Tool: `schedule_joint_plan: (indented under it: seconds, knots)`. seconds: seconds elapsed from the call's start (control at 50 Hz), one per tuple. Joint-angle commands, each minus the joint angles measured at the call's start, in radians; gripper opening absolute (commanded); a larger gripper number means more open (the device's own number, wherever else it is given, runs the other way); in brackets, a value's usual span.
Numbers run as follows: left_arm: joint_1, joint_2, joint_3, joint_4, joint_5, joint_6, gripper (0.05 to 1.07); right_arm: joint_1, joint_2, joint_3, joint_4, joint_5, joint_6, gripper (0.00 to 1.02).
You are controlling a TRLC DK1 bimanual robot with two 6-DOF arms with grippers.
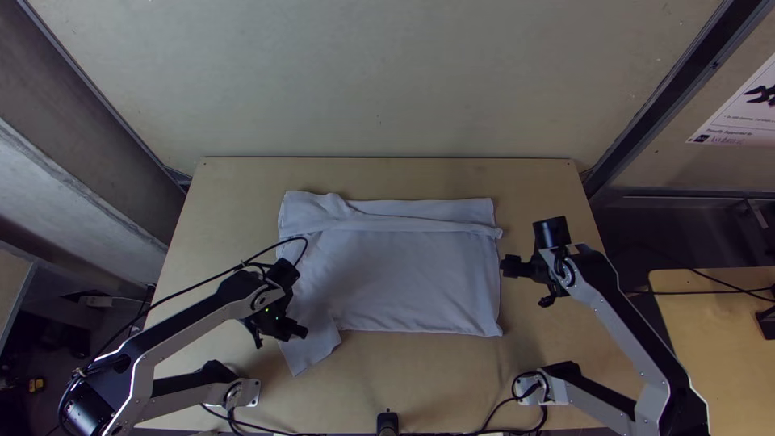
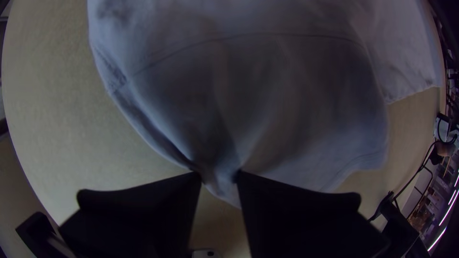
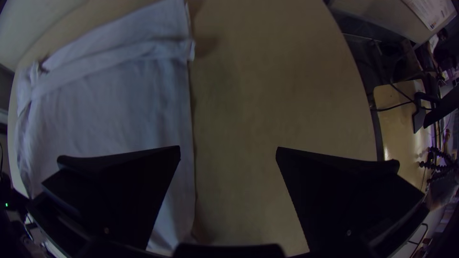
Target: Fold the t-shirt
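The left claw (image 1: 282, 329) is clenched on an edge of the t-shirt (image 1: 412, 274), over its left side; between the claw's two black fingers (image 2: 143, 205), the cloth is pinched into a small gather, and creases fan out from it. The shirt lies on the wooden table (image 1: 549, 182), its main part spread smooth and roughly rectangular to the right of this claw. Beyond the claw, a strip (image 1: 436, 208) runs along the shirt's far side with a ridge at its inner edge, rumpled toward the left. On the near side of the claw, a flap (image 1: 307, 353) sticks out past the straight near edge of the main part.

The right claw (image 1: 529, 282) is spread wide and grasps nothing. It is just beside the shirt's right edge; in the right wrist view one finger overlaps the cloth and the other is over bare wood. To the right of this claw, beyond the table, stands a side table (image 1: 718, 347).
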State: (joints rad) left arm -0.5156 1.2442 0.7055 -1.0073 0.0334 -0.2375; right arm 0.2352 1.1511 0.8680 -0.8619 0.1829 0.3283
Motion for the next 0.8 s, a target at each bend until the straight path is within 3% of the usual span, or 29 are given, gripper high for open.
schedule_joint_plan:
  seconds: [0.0, 0.22, 0.48, 0.78]
  knots:
    - [-0.014, 0.015, -0.008, 0.03, 0.008, -0.033, 0.08, 0.024, -0.031, -0.04, -0.06, -0.033, -0.006, 0.91]
    - [0.015, -0.006, 0.017, 0.033, 0.008, -0.037, 0.08, 0.069, -0.039, -0.086, -0.178, -0.108, -0.002, 0.91]
    - [0.161, -0.04, 0.088, 0.004, 0.008, 0.043, 0.08, 0.101, 0.038, -0.141, -0.2, -0.206, 0.014, 0.87]
    - [0.342, -0.078, 0.104, -0.045, 0.008, 0.182, 0.08, 0.222, 0.073, -0.162, -0.201, -0.223, 0.063, 0.86]
